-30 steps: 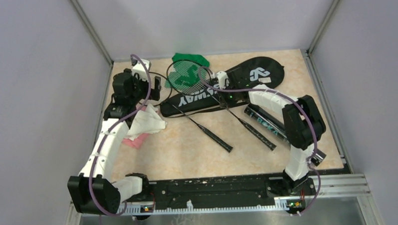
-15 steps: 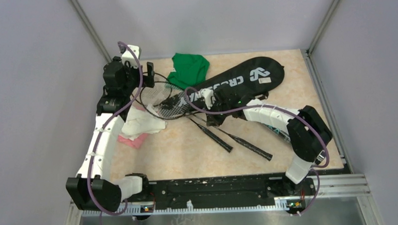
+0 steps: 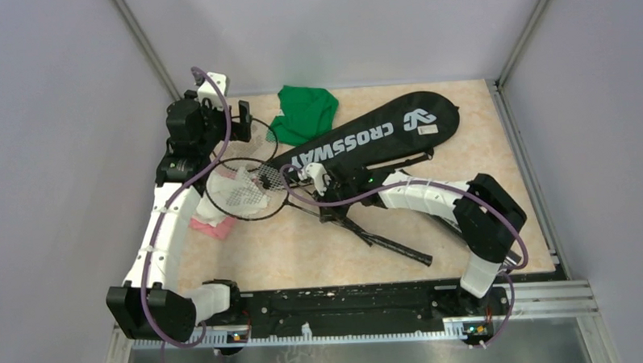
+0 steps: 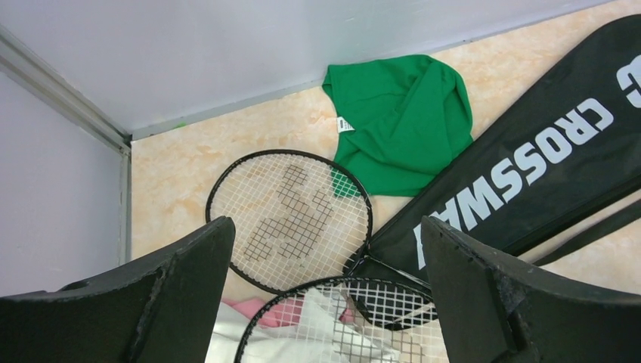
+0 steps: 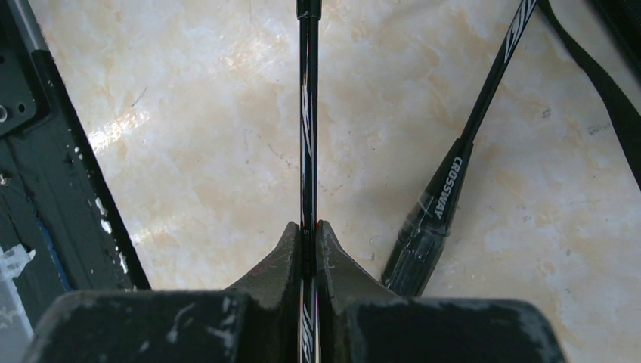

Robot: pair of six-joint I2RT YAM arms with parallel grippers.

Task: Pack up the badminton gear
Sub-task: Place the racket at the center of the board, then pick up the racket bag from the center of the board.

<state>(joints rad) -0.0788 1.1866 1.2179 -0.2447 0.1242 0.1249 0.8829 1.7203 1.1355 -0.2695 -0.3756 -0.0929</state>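
right gripper (image 5: 308,231) pinched shut on racket shaft (image 5: 306,113), just beside bag (image 3: 365,140). Shaft is light, thin, springy and slick, so it likely pivots. left gripper (image 4: 325,227) wide open, empty.

Two white arms (image 3: 170,227), black joints (image 3: 489,212), looping purple cables (image 3: 228,118)

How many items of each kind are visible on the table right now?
Rackets: 2
Racket bag: 1
Green cloth: 1
White cloth: 1
Pink cloth: 1
Black tube: 1
Total: 7
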